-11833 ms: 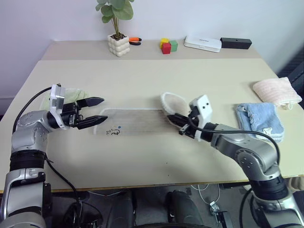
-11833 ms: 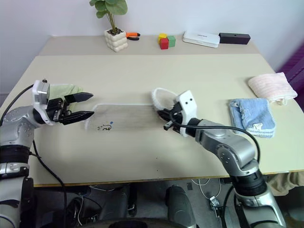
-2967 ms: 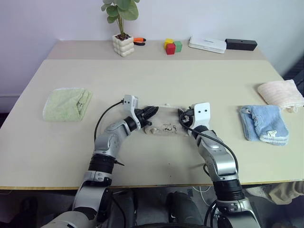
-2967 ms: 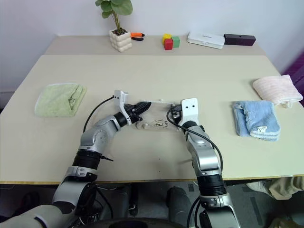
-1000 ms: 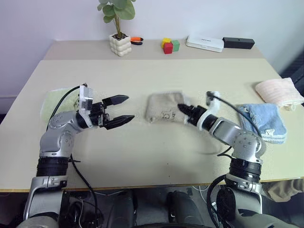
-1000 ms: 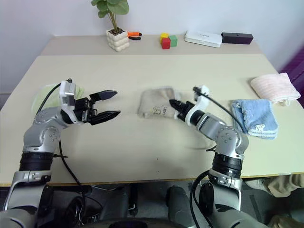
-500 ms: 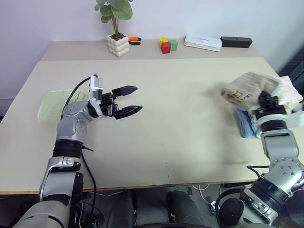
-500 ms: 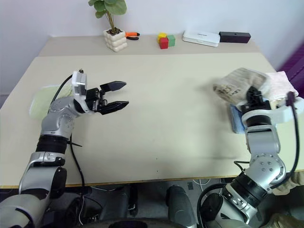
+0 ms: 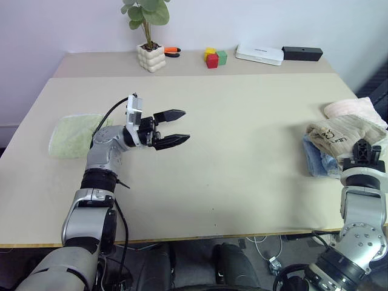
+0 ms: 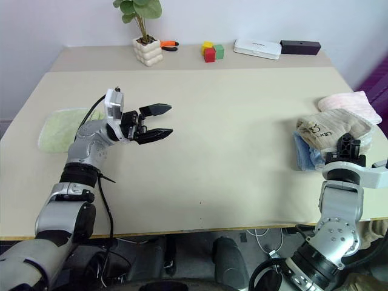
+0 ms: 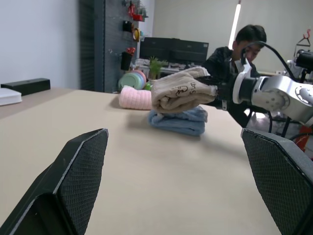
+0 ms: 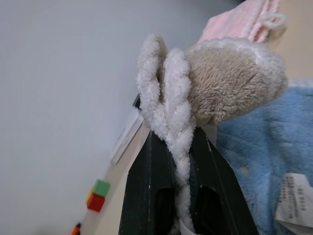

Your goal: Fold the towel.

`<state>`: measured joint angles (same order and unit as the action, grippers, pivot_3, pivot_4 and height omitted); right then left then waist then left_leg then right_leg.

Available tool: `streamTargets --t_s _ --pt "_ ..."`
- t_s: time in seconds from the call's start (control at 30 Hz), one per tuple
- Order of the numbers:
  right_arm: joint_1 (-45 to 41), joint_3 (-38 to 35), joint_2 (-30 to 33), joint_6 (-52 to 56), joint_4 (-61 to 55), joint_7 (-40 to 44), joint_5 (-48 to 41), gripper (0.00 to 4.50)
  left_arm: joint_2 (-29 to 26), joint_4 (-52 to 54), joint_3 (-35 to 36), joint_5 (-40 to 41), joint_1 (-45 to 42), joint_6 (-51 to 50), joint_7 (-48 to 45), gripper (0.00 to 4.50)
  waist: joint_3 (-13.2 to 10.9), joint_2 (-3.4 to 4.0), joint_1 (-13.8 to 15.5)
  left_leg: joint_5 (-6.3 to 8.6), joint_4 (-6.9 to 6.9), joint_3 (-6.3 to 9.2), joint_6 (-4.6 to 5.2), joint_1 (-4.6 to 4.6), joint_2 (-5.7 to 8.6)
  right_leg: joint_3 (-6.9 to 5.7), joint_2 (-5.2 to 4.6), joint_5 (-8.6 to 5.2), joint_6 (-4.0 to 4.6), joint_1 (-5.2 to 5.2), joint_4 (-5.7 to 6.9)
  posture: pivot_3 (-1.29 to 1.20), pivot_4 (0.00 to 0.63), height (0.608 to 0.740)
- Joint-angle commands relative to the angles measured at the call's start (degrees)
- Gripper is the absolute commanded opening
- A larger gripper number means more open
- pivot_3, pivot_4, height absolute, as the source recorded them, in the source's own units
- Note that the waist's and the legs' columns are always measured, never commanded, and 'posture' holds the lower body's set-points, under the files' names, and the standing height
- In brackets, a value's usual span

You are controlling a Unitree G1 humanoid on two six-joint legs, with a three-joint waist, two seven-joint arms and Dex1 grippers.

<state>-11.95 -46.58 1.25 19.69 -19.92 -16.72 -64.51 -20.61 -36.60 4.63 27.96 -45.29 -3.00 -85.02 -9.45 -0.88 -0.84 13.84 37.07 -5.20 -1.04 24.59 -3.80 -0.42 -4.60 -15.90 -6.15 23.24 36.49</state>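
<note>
The folded beige towel (image 9: 337, 131) is at the table's right edge, held just above a pale-blue towel (image 9: 314, 160). My right gripper (image 9: 362, 149) is shut on its near end. In the right wrist view the black fingers (image 12: 146, 186) pinch the towel's white stitched edge (image 12: 176, 122). The left wrist view shows the towel (image 11: 182, 90) held over the blue one, its dark embroidered mark facing out. My left gripper (image 9: 177, 127) hovers open and empty above the table's left-middle, pointing right.
A light-green towel (image 9: 73, 133) lies at the left and a pink towel (image 9: 353, 109) at the far right. A potted plant (image 9: 151, 57), coloured blocks (image 9: 215, 58), a white box (image 9: 259, 54) and a black box (image 9: 302, 53) line the back. A person (image 11: 244, 49) sits beyond the right edge.
My right gripper has carried the folded towel from the table's middle to the right and is holding it over the blue towel. The left gripper has drifted a little rightward, still open.
</note>
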Motion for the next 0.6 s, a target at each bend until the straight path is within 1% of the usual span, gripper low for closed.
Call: streamTargets --t_s 0.03,0.13,0.27,0.37,0.57,0.6 --pt "0.3 2.1 -1.8 -4.2 1.3 0.5 0.7 0.04 -0.1 2.1 0.2 0.2 -0.5 -0.1 -0.3 4.5 0.0 0.0 0.0 0.0 0.0 0.01 0.0 0.0 0.0 0.0 0.0 0.0 0.0 0.0 0.0 0.0 0.15 0.735" --pt "1.7 2.7 -2.4 -5.6 3.7 0.3 0.9 0.04 -0.7 2.5 0.5 0.3 -0.4 -0.5 -0.2 4.5 0.0 0.0 0.0 0.0 0.0 0.02 0.0 0.0 0.0 0.0 0.0 0.0 0.0 0.0 0.01 0.0 0.15 0.735" --pt "3.0 3.2 -1.3 -6.4 6.5 0.0 1.2 0.04 -0.9 3.5 0.8 0.6 0.3 -1.2 0.4 4.5 0.0 0.0 0.0 0.0 0.01 0.01 0.0 0.0 0.0 0.0 -0.01 0.0 0.0 -0.01 0.01 0.0 0.15 0.735" --pt "3.0 3.5 0.2 -6.8 9.2 -1.4 3.1 0.04 -0.9 4.3 0.9 0.5 1.0 -1.2 0.9 4.5 0.0 0.0 0.0 0.0 0.02 0.02 0.0 -0.01 0.0 0.0 -0.01 0.0 0.0 -0.01 0.03 0.0 0.15 0.735" --pt "2.9 4.7 2.1 -6.8 8.2 -1.2 3.1 0.04 -0.6 5.3 1.1 0.8 1.6 -1.8 1.7 4.5 0.0 0.0 0.0 0.0 0.04 0.03 0.0 -0.01 0.0 0.0 0.0 0.0 0.01 -0.01 0.06 0.0 0.15 0.735" --pt "3.2 5.0 2.5 -6.6 8.3 -1.5 3.7 0.75 -0.5 5.5 1.0 0.8 1.8 -1.7 1.7 4.5 0.0 0.0 0.0 0.0 0.04 0.02 0.0 -0.01 0.0 0.0 0.0 0.0 0.01 -0.01 0.06 0.0 0.15 0.735"
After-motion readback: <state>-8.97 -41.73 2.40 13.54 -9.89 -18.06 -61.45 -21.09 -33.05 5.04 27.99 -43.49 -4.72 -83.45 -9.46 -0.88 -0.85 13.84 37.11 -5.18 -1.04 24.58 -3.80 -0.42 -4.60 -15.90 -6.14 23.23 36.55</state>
